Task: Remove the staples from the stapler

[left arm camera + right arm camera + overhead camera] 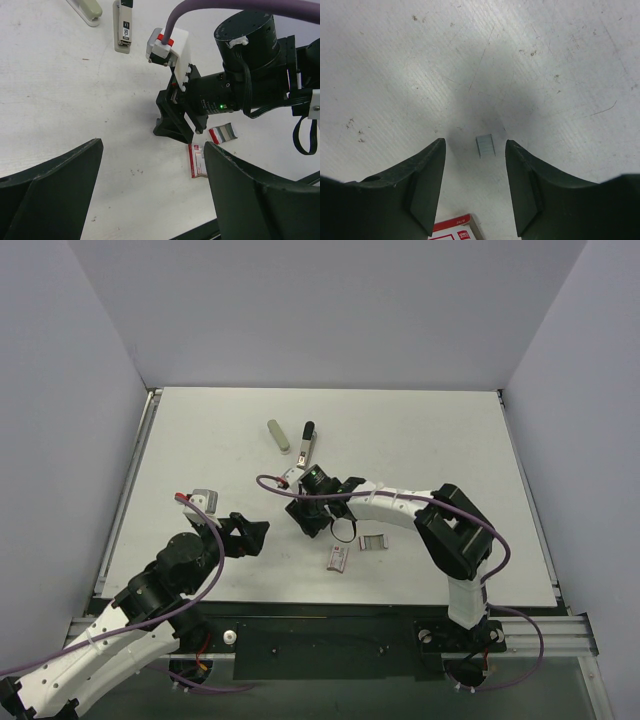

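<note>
The stapler (309,443), with a black top arm over a silvery base, lies at the back middle of the table. It also shows at the top of the left wrist view (123,27). A short strip of silver staples (485,145) lies flat on the table between my right gripper's fingers. My right gripper (304,522) points down close over that spot, open and empty (475,150), well in front of the stapler. My left gripper (254,537) is open and empty (152,190), raised at the front left, apart from the stapler.
An olive-grey rounded bar (278,435) lies left of the stapler, also in the left wrist view (86,9). Two red-and-white staple boxes (337,558) (372,543) lie near the front, just right of the right gripper. The nearer box shows in the right wrist view (457,227).
</note>
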Action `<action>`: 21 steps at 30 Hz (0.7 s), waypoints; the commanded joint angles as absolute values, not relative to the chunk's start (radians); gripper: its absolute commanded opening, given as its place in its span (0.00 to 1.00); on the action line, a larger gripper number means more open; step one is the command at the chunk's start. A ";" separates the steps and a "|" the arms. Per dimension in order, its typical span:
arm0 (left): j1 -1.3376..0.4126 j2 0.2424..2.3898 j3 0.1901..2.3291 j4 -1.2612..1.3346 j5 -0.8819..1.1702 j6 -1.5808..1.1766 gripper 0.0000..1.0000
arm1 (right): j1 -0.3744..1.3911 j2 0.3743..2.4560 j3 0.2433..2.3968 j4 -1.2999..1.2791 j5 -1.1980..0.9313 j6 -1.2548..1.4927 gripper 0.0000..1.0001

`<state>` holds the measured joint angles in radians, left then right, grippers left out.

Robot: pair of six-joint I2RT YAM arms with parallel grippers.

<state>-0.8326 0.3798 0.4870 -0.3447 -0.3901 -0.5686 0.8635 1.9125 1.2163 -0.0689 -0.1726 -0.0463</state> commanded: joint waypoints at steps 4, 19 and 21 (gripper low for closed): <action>-0.836 0.373 0.515 -0.333 -0.407 -0.568 0.93 | 0.851 1.931 1.241 -0.077 -0.172 -0.048 0.45; -0.836 0.359 0.517 -0.344 -0.410 -0.568 0.93 | 0.848 1.947 1.235 -0.080 -0.161 -0.032 0.32; -0.836 0.357 0.515 -0.345 -0.410 -0.568 0.93 | 0.848 1.944 1.227 -0.080 -0.160 -0.031 0.31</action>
<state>-0.8326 0.3698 0.4870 -0.3515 -0.3943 -0.5690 0.8513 1.9335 1.2163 -0.0666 -0.1719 -0.0418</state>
